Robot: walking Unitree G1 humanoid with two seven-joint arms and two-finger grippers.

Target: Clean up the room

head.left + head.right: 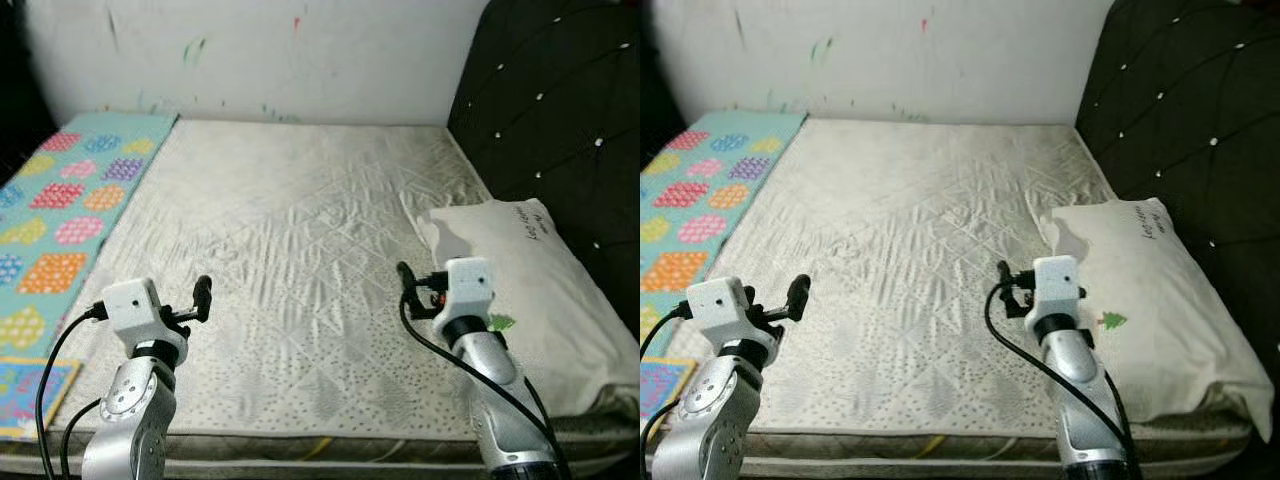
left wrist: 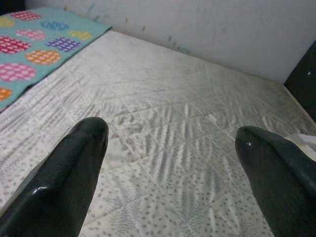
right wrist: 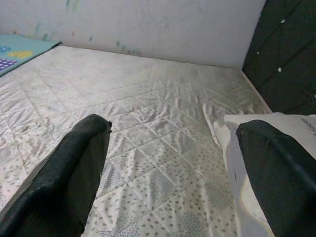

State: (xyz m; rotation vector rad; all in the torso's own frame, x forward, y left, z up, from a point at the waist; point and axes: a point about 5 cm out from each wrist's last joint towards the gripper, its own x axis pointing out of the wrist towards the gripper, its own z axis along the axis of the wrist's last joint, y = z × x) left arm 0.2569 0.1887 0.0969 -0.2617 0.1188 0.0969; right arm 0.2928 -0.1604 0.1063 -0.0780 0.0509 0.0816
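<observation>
Pillow (image 1: 520, 290) lies on the right side of the bed (image 1: 290, 270), by the dark headboard (image 1: 560, 110), just beside the right gripper (image 3: 173, 163). Left gripper (image 2: 173, 163) hangs over bare mattress. Both have fingers apart. One pillow, one bright mat (image 1: 60, 200), two grippers
</observation>
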